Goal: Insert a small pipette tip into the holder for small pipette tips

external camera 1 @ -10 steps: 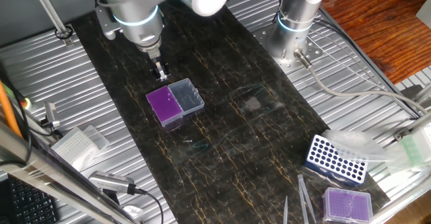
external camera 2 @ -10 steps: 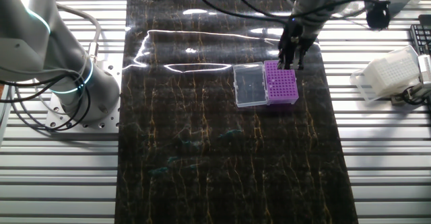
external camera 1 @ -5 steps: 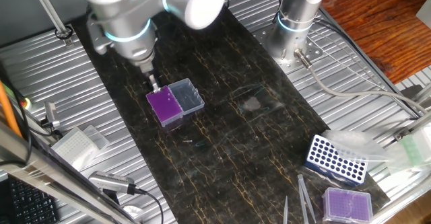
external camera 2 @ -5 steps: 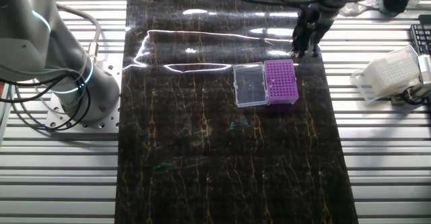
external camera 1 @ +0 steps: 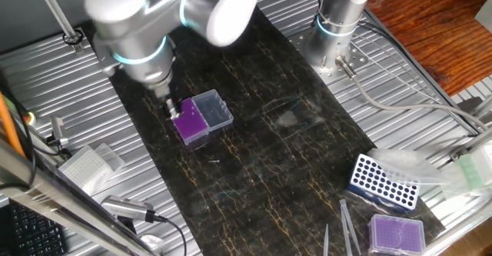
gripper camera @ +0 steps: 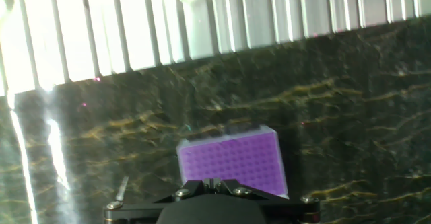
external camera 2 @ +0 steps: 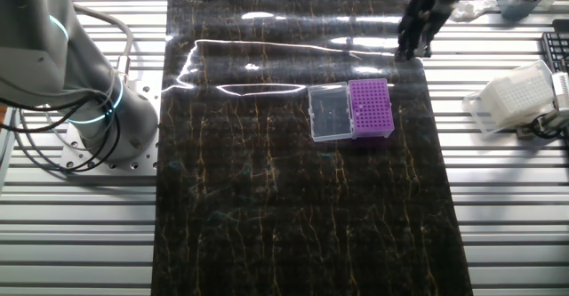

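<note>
The deep-purple holder [external camera 1: 189,121] stands on the dark mat with its clear lid flap [external camera 1: 214,108] open beside it. It also shows in the other fixed view [external camera 2: 371,108] and in the hand view [gripper camera: 229,159]. My gripper [external camera 1: 171,107] hangs just off the holder's left end, apart from it in the other fixed view [external camera 2: 412,49]. In the hand view the gripper [gripper camera: 214,181] has its jaws closed together, and I see no tip between them. A thin pale sliver [gripper camera: 121,189] lies on the mat; I cannot tell if it is a small pipette tip.
A blue rack [external camera 1: 382,181], a paler purple box [external camera 1: 396,233] and grey pointed sticks [external camera 1: 347,225] sit at the mat's near right. A second arm's base [external camera 1: 334,25] stands at the back. A white tip box [external camera 2: 516,96] lies off the mat.
My gripper has moved from right at the holder's far edge outward toward the mat's edge, away from the box. The holder and lid have not moved.
</note>
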Tool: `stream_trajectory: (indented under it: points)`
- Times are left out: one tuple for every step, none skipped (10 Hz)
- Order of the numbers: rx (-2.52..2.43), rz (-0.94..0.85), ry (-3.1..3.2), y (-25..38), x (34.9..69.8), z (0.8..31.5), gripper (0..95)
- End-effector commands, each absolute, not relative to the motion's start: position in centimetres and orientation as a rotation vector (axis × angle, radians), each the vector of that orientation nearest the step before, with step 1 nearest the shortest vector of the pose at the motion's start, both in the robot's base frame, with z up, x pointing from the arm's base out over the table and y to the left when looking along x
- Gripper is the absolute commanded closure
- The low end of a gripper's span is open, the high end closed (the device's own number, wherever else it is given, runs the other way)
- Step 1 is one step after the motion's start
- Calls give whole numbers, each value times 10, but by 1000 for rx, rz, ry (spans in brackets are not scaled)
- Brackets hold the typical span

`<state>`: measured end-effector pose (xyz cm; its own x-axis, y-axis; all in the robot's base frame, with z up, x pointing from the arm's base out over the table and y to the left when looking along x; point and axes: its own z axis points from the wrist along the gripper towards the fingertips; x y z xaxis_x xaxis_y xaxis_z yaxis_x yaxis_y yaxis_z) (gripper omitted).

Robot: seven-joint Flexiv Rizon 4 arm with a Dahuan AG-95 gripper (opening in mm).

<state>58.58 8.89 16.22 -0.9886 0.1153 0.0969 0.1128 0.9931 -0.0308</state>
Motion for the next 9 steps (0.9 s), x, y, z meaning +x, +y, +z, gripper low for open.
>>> stream_trajectory:
  points:
    - [-185,41,-3038,98,590,165,950]
    - [-186,40,-3034,105,594,166,950]
    - [-190,39,-3029,111,596,167,950]
    - [-187,41,-3022,117,599,168,950]
    - [-181,39,-3020,119,601,169,950]
    - [-165,36,-3021,125,603,170,950]
    - [-168,35,-3020,129,605,171,950]
    - [-175,35,-3020,134,607,174,950]
    - [-186,33,-3016,141,610,178,950]
